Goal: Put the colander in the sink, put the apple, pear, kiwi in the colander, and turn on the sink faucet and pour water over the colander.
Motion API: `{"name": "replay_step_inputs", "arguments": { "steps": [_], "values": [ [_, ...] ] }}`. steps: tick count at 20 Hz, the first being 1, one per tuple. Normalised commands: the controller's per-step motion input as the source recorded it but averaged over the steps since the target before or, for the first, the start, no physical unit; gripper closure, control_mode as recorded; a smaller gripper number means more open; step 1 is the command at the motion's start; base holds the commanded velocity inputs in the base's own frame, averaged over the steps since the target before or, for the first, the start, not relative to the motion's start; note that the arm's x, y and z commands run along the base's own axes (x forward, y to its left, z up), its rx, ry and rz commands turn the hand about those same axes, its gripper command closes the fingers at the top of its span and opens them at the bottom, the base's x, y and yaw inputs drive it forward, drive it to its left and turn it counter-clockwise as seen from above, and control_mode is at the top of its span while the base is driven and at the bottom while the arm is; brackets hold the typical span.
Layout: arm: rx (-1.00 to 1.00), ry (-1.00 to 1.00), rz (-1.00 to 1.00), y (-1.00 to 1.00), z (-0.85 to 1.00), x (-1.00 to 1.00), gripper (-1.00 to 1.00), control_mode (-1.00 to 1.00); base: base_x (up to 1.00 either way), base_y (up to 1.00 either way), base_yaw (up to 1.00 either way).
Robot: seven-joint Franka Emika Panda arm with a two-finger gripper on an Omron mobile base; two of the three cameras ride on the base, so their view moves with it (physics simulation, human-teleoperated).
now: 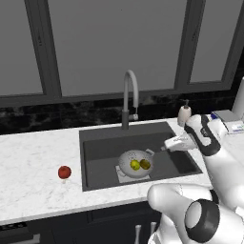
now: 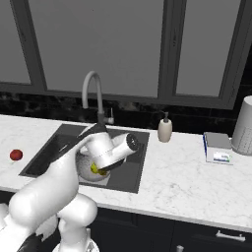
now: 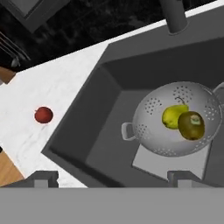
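Note:
The silver colander (image 1: 128,159) (image 3: 153,113) stands on the light plate at the bottom of the dark sink (image 1: 102,147) (image 3: 131,65). Inside it lie the yellow-green pear (image 3: 173,116) (image 1: 135,165) and, touching it, the olive-brown kiwi (image 3: 191,125) (image 1: 145,164). On the marble counter left of the sink rests the red apple (image 1: 64,172) (image 2: 16,155) (image 3: 43,115). My gripper (image 3: 113,178) (image 1: 167,145) hovers open above the sink's right part, just right of the colander, nothing between its fingers. The grey gooseneck faucet (image 1: 129,97) (image 2: 93,91) rises behind the sink, with no water running.
A beige soap dispenser (image 1: 184,114) (image 2: 165,129) stands right of the faucet. Further right on the counter sit a small box (image 2: 217,147) and a tall white appliance (image 2: 243,125). Dark windows back the counter. My own arm covers part of the colander in the right base view.

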Motion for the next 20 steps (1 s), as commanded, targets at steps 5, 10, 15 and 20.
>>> {"name": "replay_step_inputs", "arguments": {
  "steps": [5, 10, 15, 20],
  "values": [
    [-0.25, 0.00, -0.30, 0.64, 0.84, -0.73, -1.00, -1.00, 0.00, 0.00, 0.00],
    [-0.18, 0.00, -0.30, 0.67, 0.65, -0.75, -1.00, -1.00, 0.00, 0.00, 0.00],
    [-0.15, 0.00, -0.26, 0.71, 0.53, -0.69, -1.00, -1.00, 0.00, 0.00, 0.00],
    [-0.19, -0.01, -0.22, 0.96, 0.12, -0.52, -1.00, -1.00, 0.00, 0.00, 0.00]
  ]
}}
